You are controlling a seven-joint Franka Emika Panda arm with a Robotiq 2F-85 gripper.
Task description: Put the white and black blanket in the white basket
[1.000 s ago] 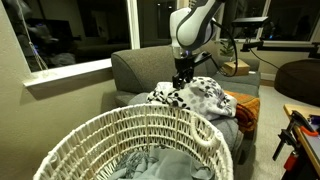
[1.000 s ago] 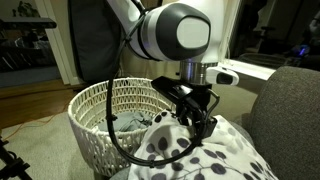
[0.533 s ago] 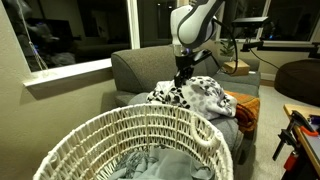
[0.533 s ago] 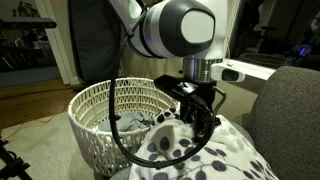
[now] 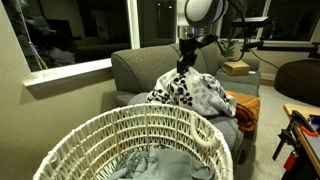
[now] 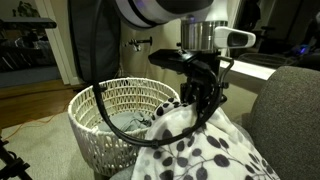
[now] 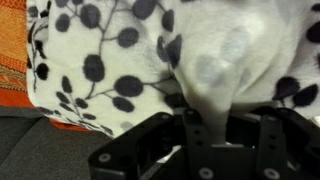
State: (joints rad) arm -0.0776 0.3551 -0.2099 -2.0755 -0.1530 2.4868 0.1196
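The white and black blanket lies heaped on the grey sofa, one fold pulled up into a peak. My gripper is shut on that peak and holds it above the heap. In an exterior view the gripper pinches the blanket beside the white basket. The wrist view shows the blanket filling the picture, with a bunched fold caught at my gripper. The white basket stands in the foreground, in front of the sofa.
Grey cloth lies inside the basket. An orange striped blanket lies on the sofa beside the heap, also seen in the wrist view as orange blanket. A window stands behind the sofa.
The gripper has closed on the blanket and risen, pulling a fold up into a peak. The rest of the blanket still lies heaped on the sofa.
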